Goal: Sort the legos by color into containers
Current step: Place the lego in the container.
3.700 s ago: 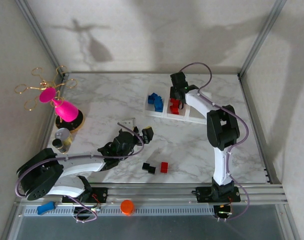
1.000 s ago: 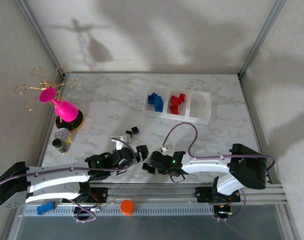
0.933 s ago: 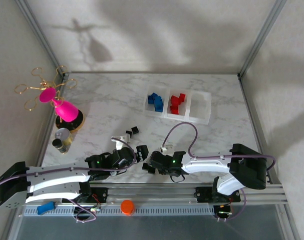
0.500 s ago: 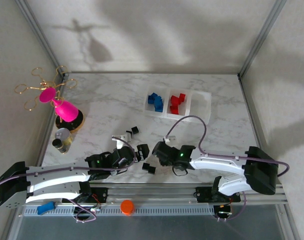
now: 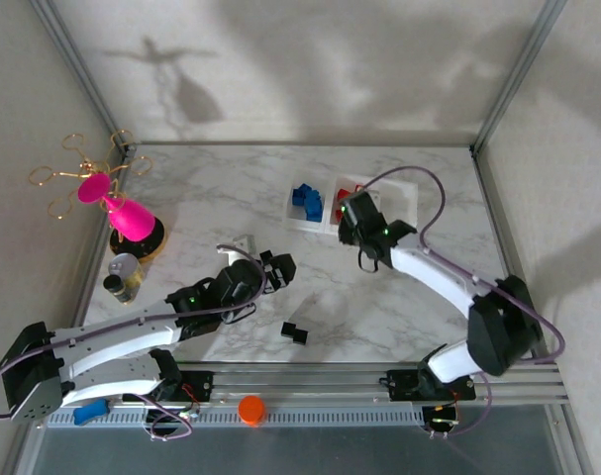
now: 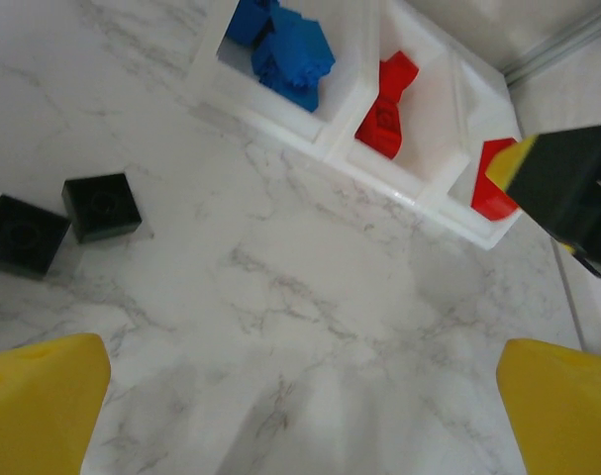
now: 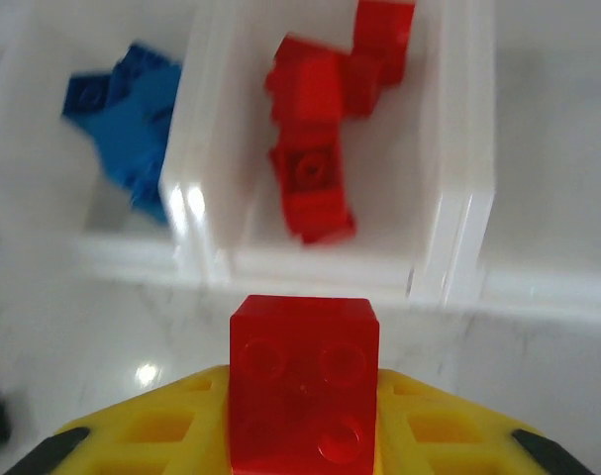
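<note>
Right gripper (image 7: 303, 440): jaws clamped on a glossy studded red brick (image 7: 303, 381), at the near wall of the white bin row (image 7: 465, 198). Its middle bin holds red bricks (image 7: 310, 173), its left bin blue bricks (image 7: 122, 109). Left gripper (image 6: 300, 396): jaws wide apart over open marble bench (image 6: 310, 287), two black bricks (image 6: 102, 206) at its left edge.

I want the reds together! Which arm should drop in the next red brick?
Right. The right gripper is shut on a red brick, just in front of the middle bin with other red bricks. The left gripper is open and empty.
</note>
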`<state>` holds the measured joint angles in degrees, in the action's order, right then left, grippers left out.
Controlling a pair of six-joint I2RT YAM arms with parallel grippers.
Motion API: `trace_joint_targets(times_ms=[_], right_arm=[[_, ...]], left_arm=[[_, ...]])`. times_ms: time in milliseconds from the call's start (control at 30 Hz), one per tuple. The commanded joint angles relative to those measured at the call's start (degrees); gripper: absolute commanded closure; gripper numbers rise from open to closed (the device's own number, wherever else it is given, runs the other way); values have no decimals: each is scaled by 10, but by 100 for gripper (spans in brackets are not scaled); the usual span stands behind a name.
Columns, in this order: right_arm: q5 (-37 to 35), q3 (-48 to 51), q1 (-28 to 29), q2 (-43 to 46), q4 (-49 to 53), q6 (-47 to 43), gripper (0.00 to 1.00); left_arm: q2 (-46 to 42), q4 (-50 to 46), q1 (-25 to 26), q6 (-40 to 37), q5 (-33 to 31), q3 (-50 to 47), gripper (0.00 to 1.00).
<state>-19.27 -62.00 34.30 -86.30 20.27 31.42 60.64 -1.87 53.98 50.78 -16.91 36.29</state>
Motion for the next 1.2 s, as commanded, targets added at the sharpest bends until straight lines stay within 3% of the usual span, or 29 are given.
trace_joint_targets(times_ms=[0,400,500,567,833,1167], right_arm=[[13,-53,-38,-70,-37,-64,68],[37,-235,-104,-268,-35,-114,65],[43,-260,-112,-289,-30,-123,59],[39,-273,-113,-293,-23,-129,48],[61,-264,-106,-229,-12,-134,41],[90,-122,-37,-62,-12,-106,36]], left_arm=[[20,22,-23,-21,29,28,0],[67,44,-64,-25,63,50,0],[69,48,-68,-25,69,49,0],[68,48,-70,-26,71,50,0],[49,40,-71,-28,79,50,0],[-35,-5,-71,-13,73,17,0]])
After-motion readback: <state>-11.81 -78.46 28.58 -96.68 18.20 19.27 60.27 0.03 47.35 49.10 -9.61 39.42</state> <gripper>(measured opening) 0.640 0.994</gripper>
